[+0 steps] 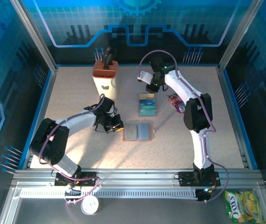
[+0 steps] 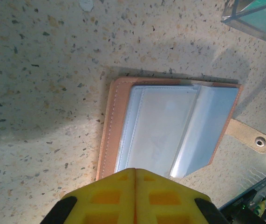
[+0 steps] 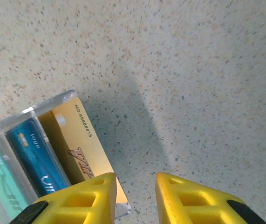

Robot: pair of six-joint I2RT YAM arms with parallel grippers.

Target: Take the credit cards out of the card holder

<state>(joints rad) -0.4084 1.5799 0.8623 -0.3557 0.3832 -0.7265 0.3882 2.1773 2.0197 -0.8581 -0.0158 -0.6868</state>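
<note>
The brown card holder lies open on the table, and its blue-grey pockets look empty. My left gripper is at its left edge. In the left wrist view the gripper is shut, its tip over the holder's near edge with nothing between the fingers. The credit cards sit in a clear tray behind the holder: a gold one, a blue one and a teal one. My right gripper hovers at the tray's far end. It stands open, empty, its left finger over the gold card's corner.
The clear plastic tray holds the cards, and its corner also shows in the left wrist view. A purple snack packet lies right of the tray. A brown and white block stands at the back left. The holder's snap tab sticks out to the right.
</note>
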